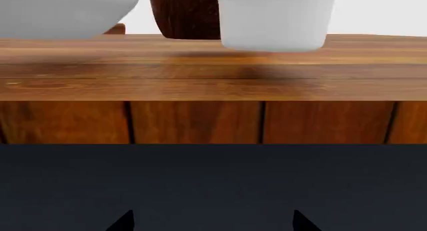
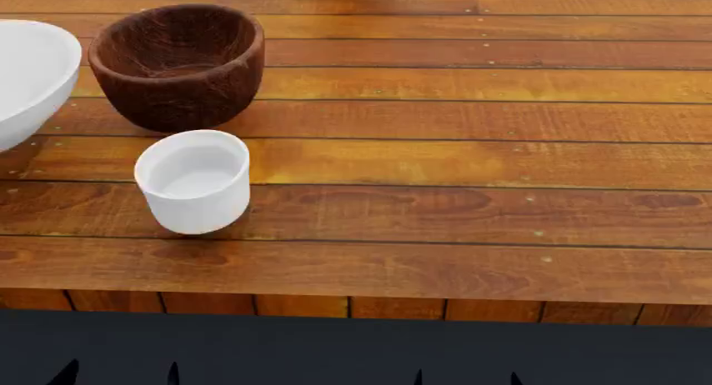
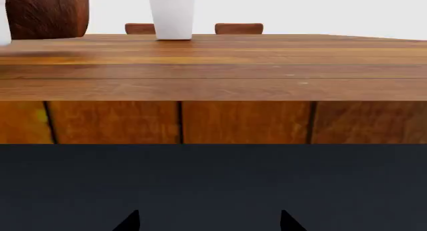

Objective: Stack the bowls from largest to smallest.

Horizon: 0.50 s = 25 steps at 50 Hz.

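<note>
The wide white bowl [image 2: 28, 72] sits at the table's far left, cut off by the view's edge. The dark-brown wood-grain bowl [image 2: 178, 64] stands beside it, farther back. The small white cup-like bowl [image 2: 195, 181] stands in front of the brown one, near the front edge. In the left wrist view the white bowl [image 1: 67, 13], brown bowl [image 1: 187, 16] and small bowl [image 1: 277, 21] line the tabletop. My left gripper [image 1: 213, 222] and right gripper [image 3: 209, 222] are open and empty, below the table's front edge; they also show in the head view, left gripper [image 2: 120, 374], right gripper [image 2: 468, 377].
The wooden plank table [image 2: 468, 160] fills the head view; its front edge [image 2: 368, 306] runs above both grippers. A white pot with a green plant [image 3: 172, 16] stands at the table's far side, with two chair backs [image 3: 238, 28] behind it.
</note>
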Available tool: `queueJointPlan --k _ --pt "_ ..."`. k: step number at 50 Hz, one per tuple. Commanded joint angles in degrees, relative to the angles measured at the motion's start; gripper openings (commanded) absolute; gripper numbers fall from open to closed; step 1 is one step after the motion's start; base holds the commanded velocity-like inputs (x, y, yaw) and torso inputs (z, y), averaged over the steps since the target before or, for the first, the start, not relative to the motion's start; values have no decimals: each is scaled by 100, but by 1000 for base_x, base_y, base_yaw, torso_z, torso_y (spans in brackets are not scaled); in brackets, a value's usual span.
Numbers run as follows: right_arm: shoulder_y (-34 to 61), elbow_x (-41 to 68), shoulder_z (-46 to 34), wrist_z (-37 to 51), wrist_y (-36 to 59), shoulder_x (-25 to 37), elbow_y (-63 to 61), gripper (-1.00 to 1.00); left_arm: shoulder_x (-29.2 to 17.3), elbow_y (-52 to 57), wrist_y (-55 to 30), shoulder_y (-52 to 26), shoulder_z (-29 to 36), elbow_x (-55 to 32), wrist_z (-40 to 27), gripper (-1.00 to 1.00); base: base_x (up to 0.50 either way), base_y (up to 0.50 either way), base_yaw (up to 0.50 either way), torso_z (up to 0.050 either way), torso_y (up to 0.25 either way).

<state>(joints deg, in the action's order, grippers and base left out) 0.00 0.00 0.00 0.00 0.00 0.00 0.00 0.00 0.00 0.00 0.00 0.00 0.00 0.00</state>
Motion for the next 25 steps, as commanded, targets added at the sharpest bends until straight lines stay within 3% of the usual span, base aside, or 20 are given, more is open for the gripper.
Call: queueJointPlan --k 1,17,25 --pt "-17 107 -137 138 5 107 -26 100 -169 40 -18 16 197 -168 -198 100 0 0 0 0 0" --pt "71 261 -417 420 65 329 76 100 -347 -25 -60 -46 336 -455 -421 100 0 0 0 0 0" --pt "60 255 -528 531 124 395 47 100 -387 34 378 17 435 -589 -395 100 0 0 0 3 0"
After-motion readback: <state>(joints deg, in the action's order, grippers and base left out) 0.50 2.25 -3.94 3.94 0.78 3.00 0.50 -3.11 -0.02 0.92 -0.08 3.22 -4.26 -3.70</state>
